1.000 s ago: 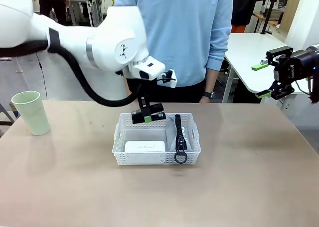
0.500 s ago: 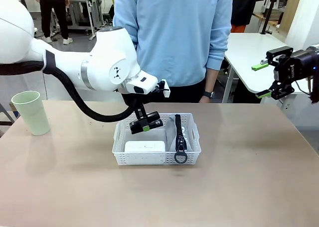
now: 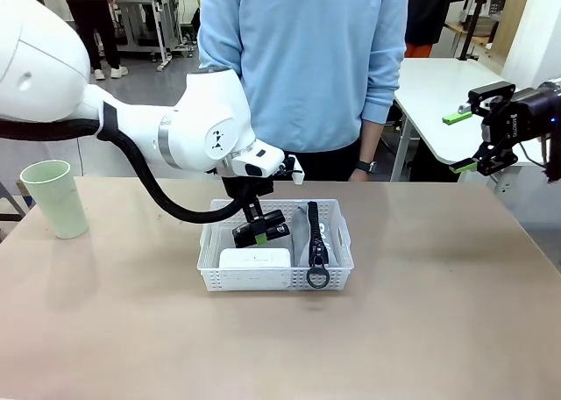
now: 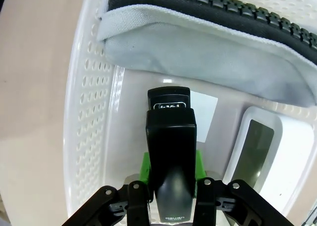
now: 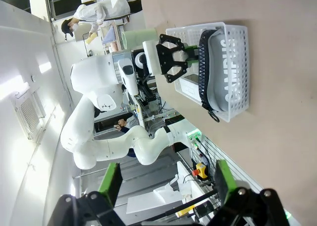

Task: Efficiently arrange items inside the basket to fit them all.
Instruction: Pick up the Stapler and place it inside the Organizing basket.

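Left gripper [image 4: 171, 170] is clamped on the small black stapler [image 4: 170, 137]. Its green pads pinch the narrow sides near the middle, and the nose points sideways in the basket [image 3: 208, 242].

Stapler should handle as stiff and dense for its size, with a smooth shell (it may pivot in the pads if the nose bumps something). The side pinch looks like the right hold.

It hangs over bare basket floor behind the white box [image 3: 254, 258], just beside the grey pouch [image 3: 302, 242]. Can't tell if it touches the floor.

Basket contents:
- The box lies flat at the near left.
- The pouch is soft and stands on edge along the right side, with its strap ring over the near rim.

The pale green cup [image 3: 54, 198] stands upright on the table, well left of the basket. Likely light and thin-walled, so pinch the wall gently.

Right gripper [image 3: 465, 141] is spread wide and empty, off to the right.
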